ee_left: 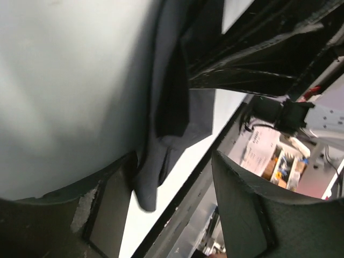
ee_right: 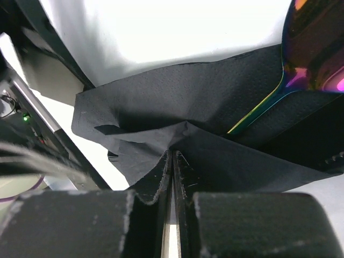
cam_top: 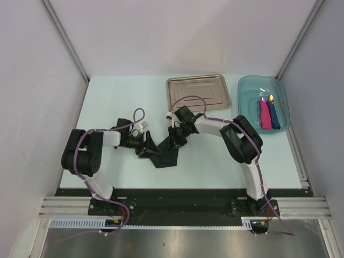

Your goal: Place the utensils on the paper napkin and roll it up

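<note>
Clearly, right pincer [ee_right: 172, 157] pinches the matte, creased black napkin [ee_right: 150, 107] (glossy iridescent utensil [ee_right: 317, 43] on it) — left pincer [ee_left: 169, 161] gapes.

I am seeing the paper napkin [ee_right: 215, 107] showing as thin matt black paper, finely grained and softly creased. On it a utensil [ee_right: 317, 43] is gleaming: polished metal with a rainbow sheen. The fingers of my right tool [ee_right: 173, 161] are looking matt black and rough at the edges. The tray [cam_top: 199, 91] is looking dull beige-brown, the bin [cam_top: 250, 102] is looking like translucent blue plastic, and the tabletop [cam_top: 123, 97] is looking smooth and matt.
</note>
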You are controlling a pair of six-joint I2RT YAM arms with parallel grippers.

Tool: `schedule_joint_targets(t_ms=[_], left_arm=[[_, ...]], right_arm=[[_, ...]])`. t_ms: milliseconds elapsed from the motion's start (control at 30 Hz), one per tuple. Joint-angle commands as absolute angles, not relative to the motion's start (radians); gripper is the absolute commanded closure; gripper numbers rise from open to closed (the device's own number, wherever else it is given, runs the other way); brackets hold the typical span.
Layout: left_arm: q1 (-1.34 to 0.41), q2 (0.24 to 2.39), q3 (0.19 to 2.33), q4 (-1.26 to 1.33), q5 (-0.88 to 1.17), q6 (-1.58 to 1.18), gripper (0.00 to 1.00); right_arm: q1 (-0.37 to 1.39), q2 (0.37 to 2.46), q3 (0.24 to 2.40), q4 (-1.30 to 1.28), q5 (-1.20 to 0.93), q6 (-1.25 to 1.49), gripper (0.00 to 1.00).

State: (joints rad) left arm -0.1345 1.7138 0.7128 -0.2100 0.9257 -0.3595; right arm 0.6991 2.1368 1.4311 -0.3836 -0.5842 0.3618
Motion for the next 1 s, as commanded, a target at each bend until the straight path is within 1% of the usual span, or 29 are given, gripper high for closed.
schedule_joint_targets(t_ms=[0,167,300,433,567,700,733,767,833,867,967], left_arm=[[-0.186,1.782,0.706,-0.046,0.894,-0.354,0.34],[-0.196,1.825,0.758,0.046,0.902,-0.338,0.31],[-0.19,1.862,0.796,-0.026,0.893,-0.29,0.31],[-0.144,1.819,0.778,-0.122,0.893,-0.253,0.37],[-0.1,1.77,0.75,-0.248,0.908,-0.207,0.46],[-0.1,1.741,0.739,-0.282,0.936,-0.218,0.51],[-0.1,1.743,0.741,-0.288,0.943,-0.221,0.53],[-0.1,1.735,0.747,-0.302,0.949,-0.222,0.63],[-0.1,1.706,0.747,-0.284,0.965,-0.273,0.74],[-0.103,1.688,0.733,-0.226,0.976,-0.3,0.81],[-0.136,1.644,0.748,-0.177,1.012,-0.365,0.96]], right_arm=[[0.707,2.203,1.43,-0.379,-0.514,0.333,0.92],[0.704,2.21,1.434,-0.382,-0.512,0.333,0.93],[0.701,2.217,1.44,-0.383,-0.514,0.334,0.93],[0.698,2.218,1.443,-0.387,-0.512,0.333,0.93],[0.698,2.221,1.442,-0.385,-0.511,0.334,0.93],[0.698,2.221,1.443,-0.379,-0.511,0.337,0.93],[0.698,2.221,1.442,-0.379,-0.509,0.337,0.93],[0.699,2.22,1.439,-0.377,-0.509,0.339,0.93],[0.699,2.223,1.44,-0.379,-0.511,0.339,0.93],[0.701,2.223,1.44,-0.377,-0.511,0.341,0.93],[0.701,2.227,1.442,-0.373,-0.512,0.345,0.94]])
